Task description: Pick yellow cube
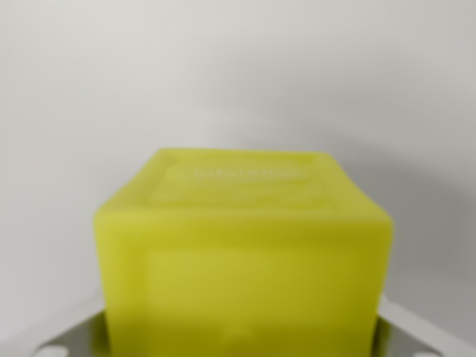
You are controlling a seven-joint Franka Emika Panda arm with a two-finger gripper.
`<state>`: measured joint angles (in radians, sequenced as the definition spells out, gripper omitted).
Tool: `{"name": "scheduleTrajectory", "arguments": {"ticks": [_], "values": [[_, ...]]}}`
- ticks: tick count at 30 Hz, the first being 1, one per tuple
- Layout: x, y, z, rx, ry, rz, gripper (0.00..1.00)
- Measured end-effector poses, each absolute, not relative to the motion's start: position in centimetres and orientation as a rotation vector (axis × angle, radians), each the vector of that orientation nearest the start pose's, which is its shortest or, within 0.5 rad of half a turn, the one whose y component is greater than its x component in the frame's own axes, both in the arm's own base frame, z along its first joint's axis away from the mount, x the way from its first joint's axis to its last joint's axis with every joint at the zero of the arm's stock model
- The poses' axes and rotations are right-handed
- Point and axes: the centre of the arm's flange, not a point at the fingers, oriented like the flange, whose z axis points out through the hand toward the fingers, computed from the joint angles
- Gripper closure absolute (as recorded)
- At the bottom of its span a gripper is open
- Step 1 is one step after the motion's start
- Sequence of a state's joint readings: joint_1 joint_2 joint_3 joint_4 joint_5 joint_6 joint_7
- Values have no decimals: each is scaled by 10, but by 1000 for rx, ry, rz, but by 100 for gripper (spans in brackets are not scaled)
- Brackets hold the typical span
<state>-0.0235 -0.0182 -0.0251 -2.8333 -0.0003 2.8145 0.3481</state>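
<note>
The yellow cube (242, 253) fills the lower middle of the wrist view, very close to the camera and blurred. Its top face carries faint embossed lettering. Only the grey finger parts of my gripper (242, 338) show, one at the bottom left corner (63, 338) and one at the bottom right (424, 331). Each presses against a side of the cube, so the gripper is shut on it. The fingertips themselves are hidden behind the cube.
A plain white-grey surface (238, 74) spreads behind and around the cube. A soft shadow darkens it on the wrist view's right (424, 186). No other object is in view.
</note>
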Motion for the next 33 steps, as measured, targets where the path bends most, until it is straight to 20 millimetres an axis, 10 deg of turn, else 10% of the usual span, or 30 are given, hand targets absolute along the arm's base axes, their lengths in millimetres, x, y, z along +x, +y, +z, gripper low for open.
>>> {"name": "scheduleTrajectory", "arguments": {"ticks": [33], "values": [[365,-18,289,-3080,618,3,100]]}}
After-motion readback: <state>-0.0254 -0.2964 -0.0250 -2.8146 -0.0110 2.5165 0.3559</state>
